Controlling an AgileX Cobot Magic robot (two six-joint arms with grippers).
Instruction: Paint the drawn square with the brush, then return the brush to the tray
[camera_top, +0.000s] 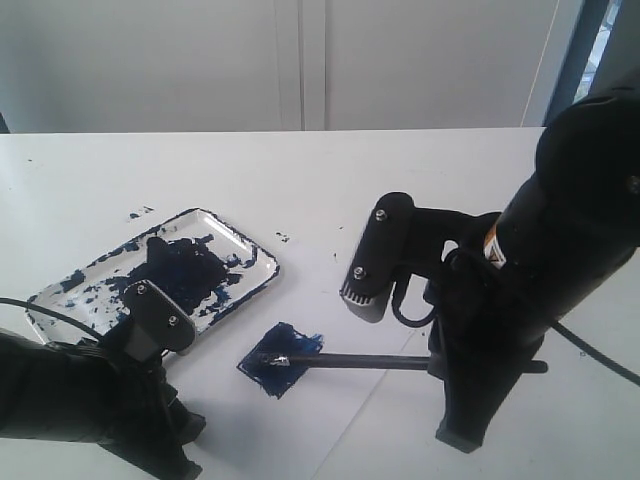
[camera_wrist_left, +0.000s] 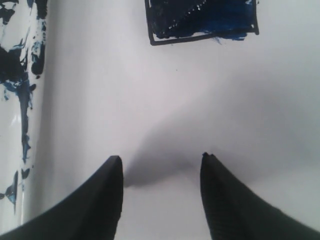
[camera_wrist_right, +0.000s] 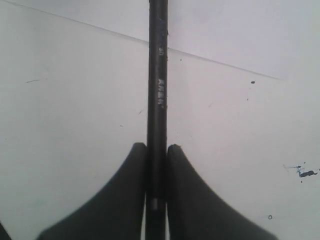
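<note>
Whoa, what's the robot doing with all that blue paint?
It's painting. The right gripper is shut on the black handle of the brush, and the brush's tip rests on the drawn square, which is already mostly filled with dark blue. The left gripper is open and holds nothing; it hangs over the white surface between the square and the tray. The tray, smeared with dark paint, sits just beside the square. The brush has not gone back to it yet.
</note>
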